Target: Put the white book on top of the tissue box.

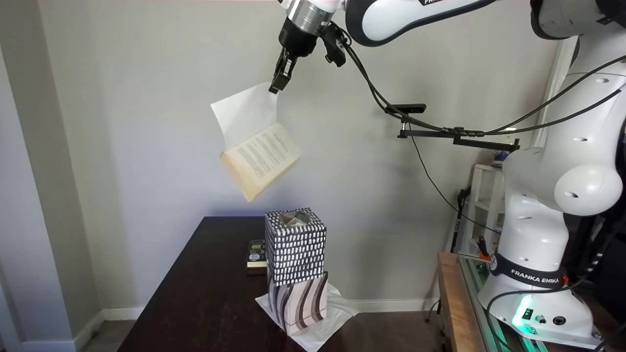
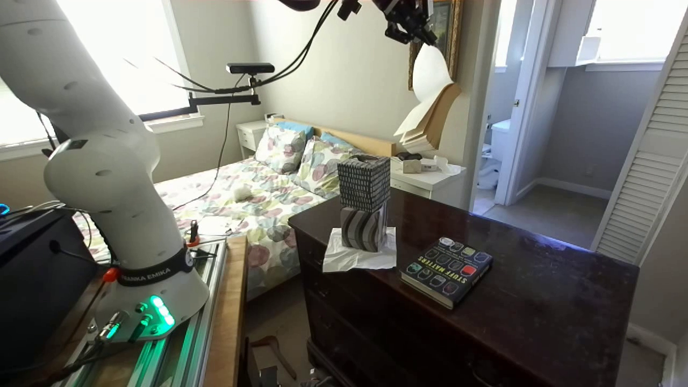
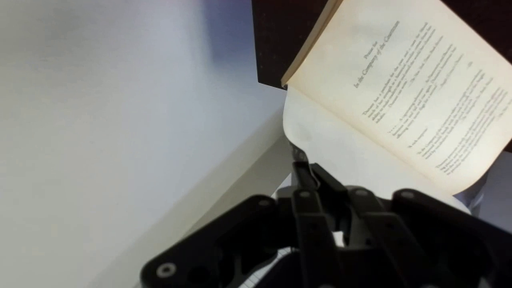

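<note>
The white book (image 1: pixel 264 154) hangs open in the air, its tan-cream pages tilted downward. It also shows in an exterior view (image 2: pixel 438 115) and fills the right of the wrist view (image 3: pixel 408 88). My gripper (image 1: pixel 275 90) is shut on the edge of its white cover, seen too in the wrist view (image 3: pixel 310 170). The tissue box (image 1: pixel 297 252) stands upright on the dresser, checks above and wavy stripes below, with an opening in its top. It also shows in an exterior view (image 2: pixel 364 185). The book hangs higher than the box, apart from it and off to one side.
A flat white sheet (image 2: pixel 357 258) lies under the tissue box on the dark dresser (image 2: pixel 537 306). A dark book (image 2: pixel 449 271) with coloured pictures lies beside it. A wall (image 1: pixel 161 122) stands behind. A bed (image 2: pixel 258 209) and a white nightstand (image 2: pixel 430 185) stand beyond the dresser.
</note>
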Robot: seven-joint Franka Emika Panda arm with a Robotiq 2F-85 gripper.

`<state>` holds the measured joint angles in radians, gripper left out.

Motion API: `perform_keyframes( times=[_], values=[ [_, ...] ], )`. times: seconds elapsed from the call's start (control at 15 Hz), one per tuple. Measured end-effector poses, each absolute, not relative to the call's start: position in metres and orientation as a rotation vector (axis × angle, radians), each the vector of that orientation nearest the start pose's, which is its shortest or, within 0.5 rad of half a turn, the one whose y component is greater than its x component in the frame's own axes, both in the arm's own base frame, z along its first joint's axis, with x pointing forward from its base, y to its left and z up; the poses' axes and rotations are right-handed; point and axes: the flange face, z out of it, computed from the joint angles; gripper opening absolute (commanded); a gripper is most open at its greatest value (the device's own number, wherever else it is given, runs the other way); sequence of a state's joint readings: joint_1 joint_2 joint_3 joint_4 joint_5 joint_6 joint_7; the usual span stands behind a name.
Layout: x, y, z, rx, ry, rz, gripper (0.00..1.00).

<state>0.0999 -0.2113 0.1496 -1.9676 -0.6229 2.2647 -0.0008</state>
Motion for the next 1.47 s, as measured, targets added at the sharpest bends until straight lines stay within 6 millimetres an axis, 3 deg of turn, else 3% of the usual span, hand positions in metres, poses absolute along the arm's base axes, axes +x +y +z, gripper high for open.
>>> perform_keyframes(
  times=[0.8,1.47],
  values=[
    [0.495,0.169,0.632,2.489,0.966,0.611,0.01],
    [0.467,0.186,0.648,2.477,1.096,0.562,0.01]
  ],
)
